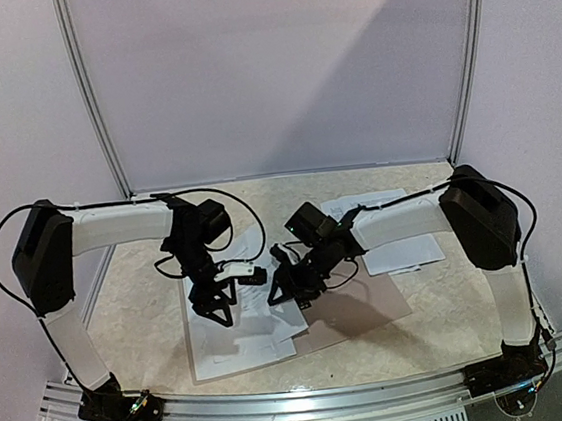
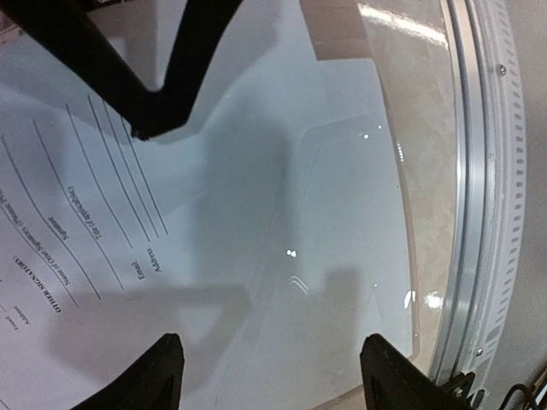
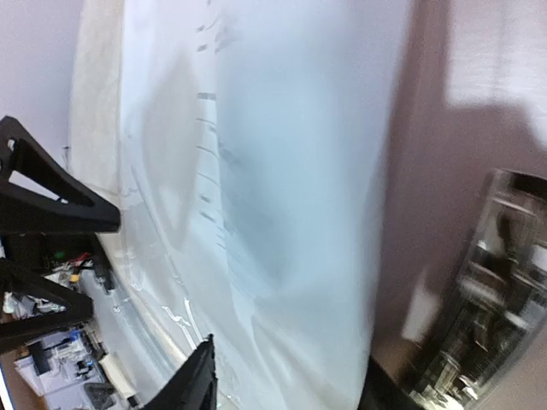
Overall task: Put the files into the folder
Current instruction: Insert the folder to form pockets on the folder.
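The pale, beige-speckled surface (image 1: pixel 141 316) carries the taupe folder (image 1: pixel 372 307), which lies open and flat. White printed files (image 1: pixel 225 349) cover the folder's left part and stay inside its left edge. More sheets (image 1: pixel 406 250) lie just beyond the folder's far edge, toward its right end.

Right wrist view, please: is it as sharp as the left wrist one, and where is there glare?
Right wrist: motion-blurred, text on the white printed sheets unreadable. Left wrist: sharp, print legible, small glints on the clear glossy plastic sleeve.
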Motion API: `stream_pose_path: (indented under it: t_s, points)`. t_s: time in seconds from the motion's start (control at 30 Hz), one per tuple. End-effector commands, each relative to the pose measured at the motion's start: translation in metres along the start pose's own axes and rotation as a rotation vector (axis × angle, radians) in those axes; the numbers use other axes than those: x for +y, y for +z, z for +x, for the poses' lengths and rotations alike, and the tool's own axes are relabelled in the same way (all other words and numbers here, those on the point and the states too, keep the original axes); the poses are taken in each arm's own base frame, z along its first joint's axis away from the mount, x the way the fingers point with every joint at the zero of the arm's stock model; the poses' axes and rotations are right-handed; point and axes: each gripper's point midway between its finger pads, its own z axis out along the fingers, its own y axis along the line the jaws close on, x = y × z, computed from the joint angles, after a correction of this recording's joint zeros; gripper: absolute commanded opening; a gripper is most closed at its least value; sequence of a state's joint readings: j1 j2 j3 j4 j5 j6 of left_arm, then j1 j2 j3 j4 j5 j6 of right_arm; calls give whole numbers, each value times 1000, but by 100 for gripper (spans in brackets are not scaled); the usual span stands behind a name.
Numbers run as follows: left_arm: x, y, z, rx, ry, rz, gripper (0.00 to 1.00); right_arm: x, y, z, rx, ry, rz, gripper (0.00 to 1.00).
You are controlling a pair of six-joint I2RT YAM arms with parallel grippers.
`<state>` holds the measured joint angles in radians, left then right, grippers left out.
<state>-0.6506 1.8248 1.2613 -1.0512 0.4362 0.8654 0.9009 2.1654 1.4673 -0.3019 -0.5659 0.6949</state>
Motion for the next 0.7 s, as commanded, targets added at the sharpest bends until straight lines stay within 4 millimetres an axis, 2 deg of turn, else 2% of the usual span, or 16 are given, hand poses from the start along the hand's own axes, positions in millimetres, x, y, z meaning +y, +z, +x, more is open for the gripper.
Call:
stream_pose_path:
  t_s: [0.0, 0.1, 0.2, 0.37, 0.4, 0.57, 0.67]
  points:
    - [-2, 2, 7, 19, 2, 2, 72, -15, -54, -12, -103, 26, 216, 52]
    - [-4, 4, 12, 30, -14, -6, 71, -17, -75, -8, -134, 15, 280, 56]
    - [-1, 4, 17, 36, -41, -24, 70, -5, -75, 2, -139, -12, 255, 56]
    - [11, -3, 16, -11, -120, -53, 70, 54, -39, 34, -95, -125, 16, 57]
    - [12, -3, 16, -16, -128, -51, 70, 59, -31, 38, -87, -105, -23, 57]
    - [13, 3, 20, 1, -150, -39, 70, 51, -8, 48, -60, -19, -67, 58]
    - [13, 6, 20, -1, -157, -29, 69, 58, 1, 53, -28, -19, -119, 53]
